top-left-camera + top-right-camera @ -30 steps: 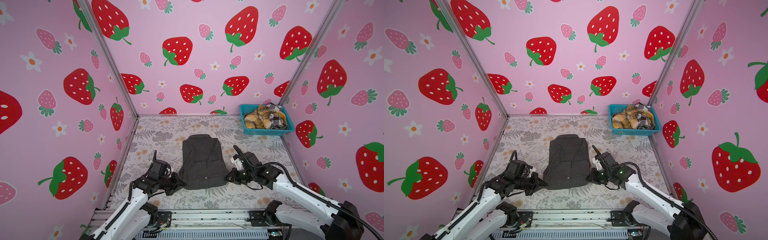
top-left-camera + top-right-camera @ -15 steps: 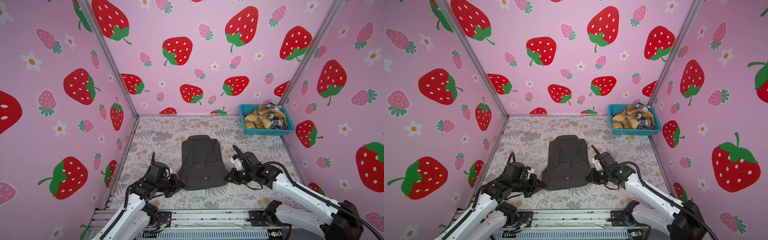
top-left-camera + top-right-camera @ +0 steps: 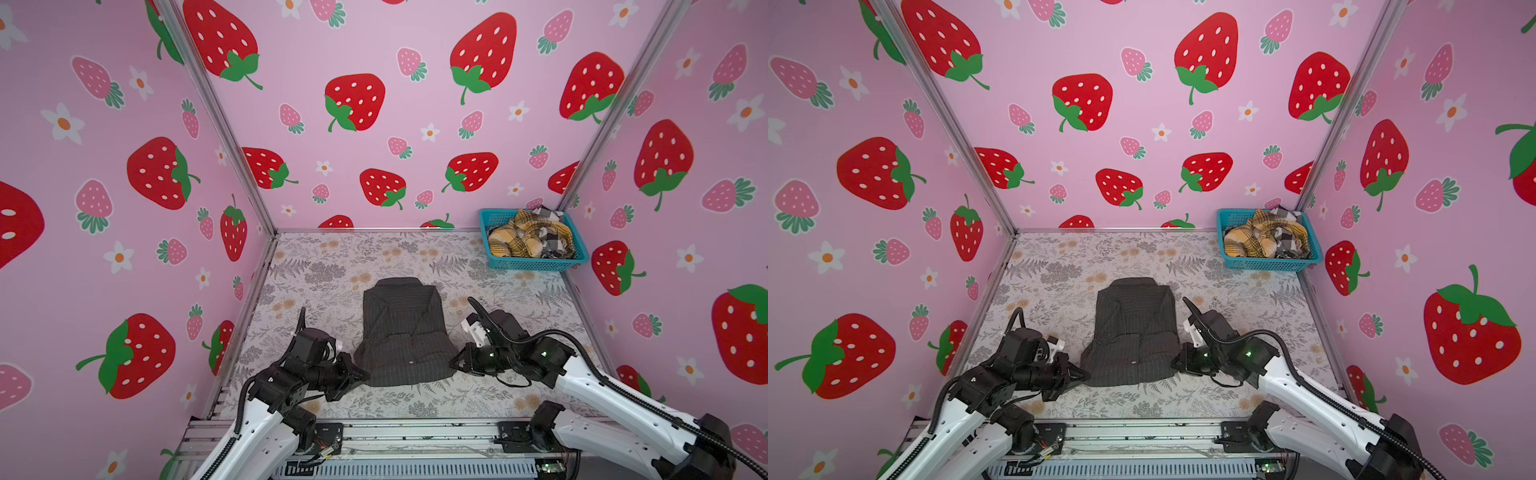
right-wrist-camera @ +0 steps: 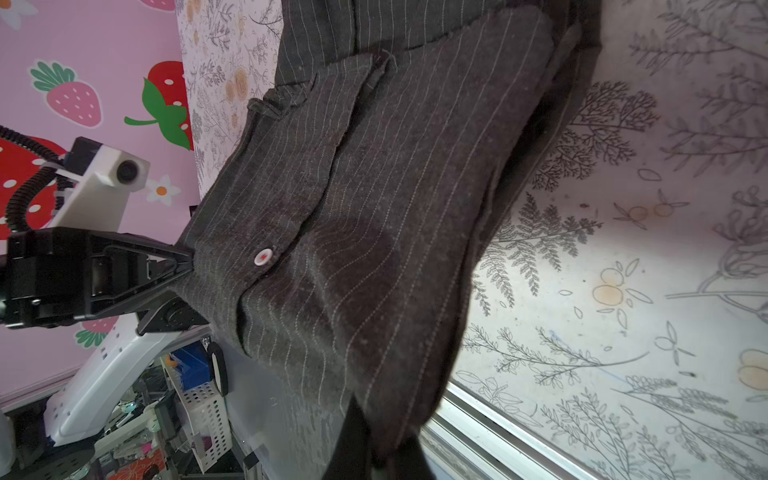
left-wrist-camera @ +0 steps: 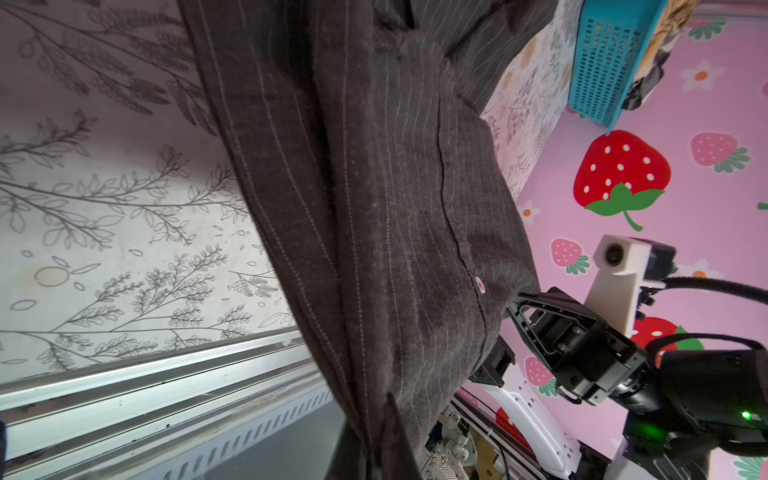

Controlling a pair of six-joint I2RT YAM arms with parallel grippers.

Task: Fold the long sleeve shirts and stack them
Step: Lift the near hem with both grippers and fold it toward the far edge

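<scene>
Charcoal shirt [image 3: 405, 332] lies flat mid-table [image 3: 332, 266], sleeves tucked in, collar [image 3: 401, 284] at the far end, hem [image 3: 409, 380] nearest the arms, one pale button [image 3: 410, 362] showing. Left gripper [image 3: 360, 373] is clenched on the hem's left corner and right gripper [image 3: 454, 365] on the right corner; both wrist views show cloth pinched between the tips. Step looks like the hem-to-collar fold, so lift both corners together at the same height, w/ light tension across the hem so it doesn't sag in the middle. Carry it over in a low arc twd the collar, and don't drag or the tucked sleeves likely slip out. Set the edge square before you let go. Plaid shirt [image 3: 519, 241] and check shirt [image 3: 555, 243] sit bunched in the teal basket [image 3: 536, 262] at the far right corner, heaped together, not yet folded, so there's no stack so far.
</scene>
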